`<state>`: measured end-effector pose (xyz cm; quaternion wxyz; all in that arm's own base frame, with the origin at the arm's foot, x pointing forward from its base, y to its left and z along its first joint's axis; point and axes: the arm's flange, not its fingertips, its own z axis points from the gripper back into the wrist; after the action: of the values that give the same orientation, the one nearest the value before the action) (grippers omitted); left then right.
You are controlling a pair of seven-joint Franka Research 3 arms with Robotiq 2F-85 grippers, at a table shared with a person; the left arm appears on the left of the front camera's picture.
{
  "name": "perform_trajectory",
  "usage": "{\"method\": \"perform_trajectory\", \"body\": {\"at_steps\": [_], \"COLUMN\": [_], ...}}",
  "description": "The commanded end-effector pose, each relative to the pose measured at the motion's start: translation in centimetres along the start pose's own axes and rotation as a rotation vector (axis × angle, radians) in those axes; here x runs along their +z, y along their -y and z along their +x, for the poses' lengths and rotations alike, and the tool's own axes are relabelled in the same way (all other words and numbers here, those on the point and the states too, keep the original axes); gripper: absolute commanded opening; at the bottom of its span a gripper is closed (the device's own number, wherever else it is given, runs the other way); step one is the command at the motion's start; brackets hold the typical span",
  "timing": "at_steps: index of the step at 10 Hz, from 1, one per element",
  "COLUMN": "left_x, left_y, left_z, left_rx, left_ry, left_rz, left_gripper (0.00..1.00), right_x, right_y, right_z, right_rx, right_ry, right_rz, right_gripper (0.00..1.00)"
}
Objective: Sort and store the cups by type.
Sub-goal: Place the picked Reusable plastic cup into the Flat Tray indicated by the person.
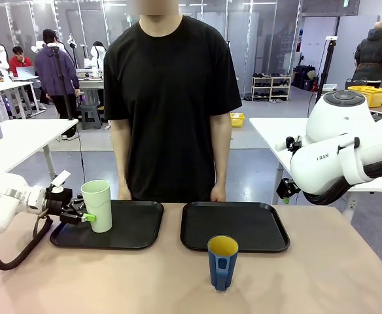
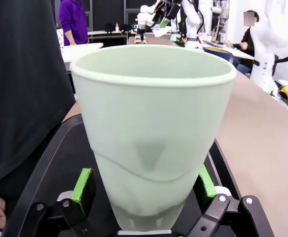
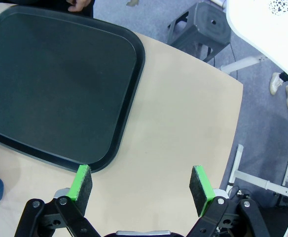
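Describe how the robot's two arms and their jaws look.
Both arms are glossy white with rounded joints. The right arm carries dark lettering, and a thick black cable loops beneath the left arm. Each arm ends in black linkage jaws with bright green pads.

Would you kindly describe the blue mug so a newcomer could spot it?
Start at the right-hand black tray on the tan table. The mug stands on bare tabletop before it, nearer the robot. Unlike the tall pale green tumbler on the left tray, it is short, dark blue, yellow inside.
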<state>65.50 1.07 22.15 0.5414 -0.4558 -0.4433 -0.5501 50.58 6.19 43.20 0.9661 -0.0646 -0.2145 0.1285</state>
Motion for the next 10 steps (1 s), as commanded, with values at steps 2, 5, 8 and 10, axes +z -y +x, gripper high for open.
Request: {"method": "perform_trajectory", "body": {"at_steps": [2,5,8,10], "left_x": [1.5,4.7,7.0,5.9], "left_y": [1.1,3.3,6.7,9.4], "left_z": [1.3,3.9,10.3,13.0], "left_rx": [0.022,0.045,0.066,0.104], "left_ry": [-0.076,-0.181,-0.466,-0.685], "left_rz": [0.031,0.084,0.194,0.248], "left_gripper": [1.00,1.00,1.00,1.00], "right_x": [0.0,0.0,0.0,0.0], "right_y": [0.0,0.0,0.0,0.0], "right_z": [-0.1,-0.1,-0.1,-0.1], "right_rx": [0.002,0.002,0.002,0.002], "right_ry": [0.008,0.008,0.008,0.008], "right_rz": [0.000,0.000,0.000,0.000], "right_gripper": [1.00,1.00,1.00,1.00]}}
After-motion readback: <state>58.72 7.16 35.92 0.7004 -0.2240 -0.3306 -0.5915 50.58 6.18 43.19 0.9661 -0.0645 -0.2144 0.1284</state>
